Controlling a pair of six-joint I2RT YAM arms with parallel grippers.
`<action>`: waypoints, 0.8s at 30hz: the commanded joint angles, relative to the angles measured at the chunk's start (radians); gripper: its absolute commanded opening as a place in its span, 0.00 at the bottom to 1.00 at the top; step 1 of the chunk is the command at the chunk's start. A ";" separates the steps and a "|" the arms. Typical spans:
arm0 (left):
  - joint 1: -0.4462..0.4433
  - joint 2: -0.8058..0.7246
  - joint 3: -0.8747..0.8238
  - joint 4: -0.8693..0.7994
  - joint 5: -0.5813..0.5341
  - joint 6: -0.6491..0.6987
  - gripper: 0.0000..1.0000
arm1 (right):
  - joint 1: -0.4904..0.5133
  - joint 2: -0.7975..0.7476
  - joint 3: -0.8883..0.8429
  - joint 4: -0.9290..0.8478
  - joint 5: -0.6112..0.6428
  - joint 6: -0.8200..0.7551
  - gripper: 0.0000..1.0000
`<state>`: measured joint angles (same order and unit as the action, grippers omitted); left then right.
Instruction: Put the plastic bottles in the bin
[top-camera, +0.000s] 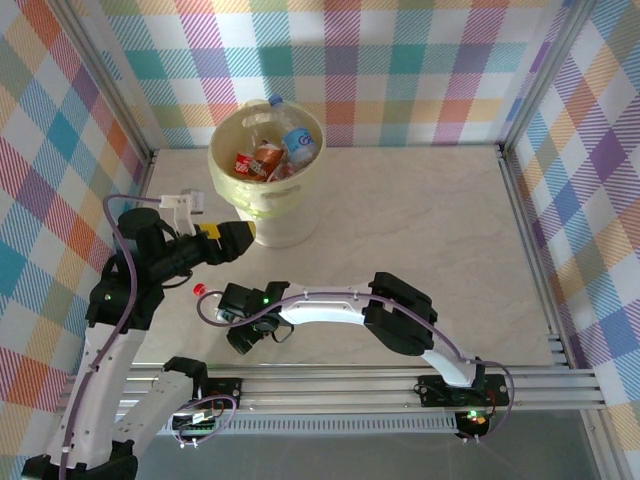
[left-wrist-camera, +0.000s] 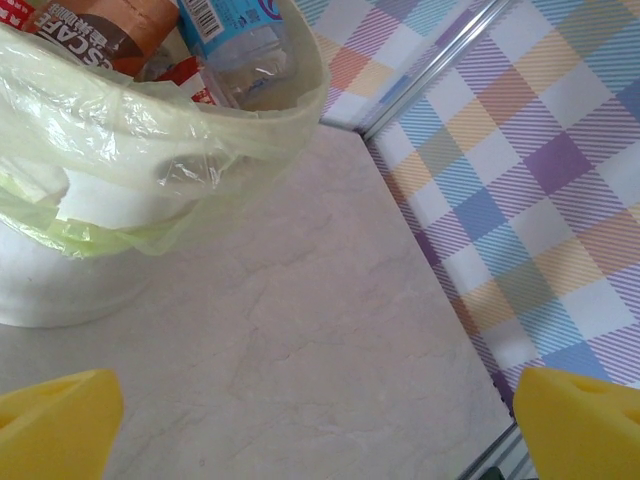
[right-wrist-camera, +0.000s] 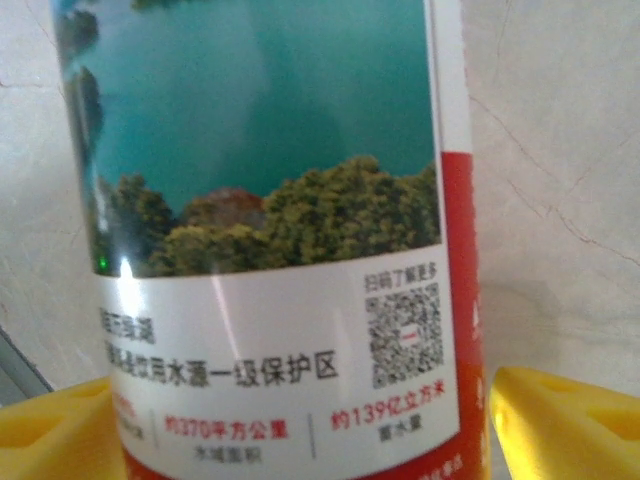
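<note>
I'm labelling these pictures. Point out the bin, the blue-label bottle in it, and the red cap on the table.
bin (top-camera: 283, 226): top external view, on its front wall.
blue-label bottle (top-camera: 297, 141): top external view, on its label.
red cap (top-camera: 198, 288): top external view, on its top.

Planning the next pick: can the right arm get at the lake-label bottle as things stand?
Likely yes: the bottle sits between the right gripper jaws, one on each side, with nothing blocking. Whether they are touching it can't be judged.
</note>
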<state>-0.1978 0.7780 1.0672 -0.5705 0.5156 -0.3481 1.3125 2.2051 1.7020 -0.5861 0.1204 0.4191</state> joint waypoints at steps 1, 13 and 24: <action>-0.019 0.008 -0.017 0.035 -0.023 0.004 1.00 | 0.008 0.030 0.045 -0.044 0.008 -0.029 0.85; -0.051 0.012 -0.030 0.063 -0.040 -0.044 1.00 | -0.017 -0.123 -0.155 0.037 0.055 -0.006 0.59; -0.162 0.000 -0.125 0.137 -0.103 -0.182 1.00 | -0.118 -0.473 -0.530 0.048 0.110 0.077 0.57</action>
<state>-0.3283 0.7841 0.9550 -0.4812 0.4431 -0.4755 1.2293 1.8099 1.2163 -0.5423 0.2020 0.4503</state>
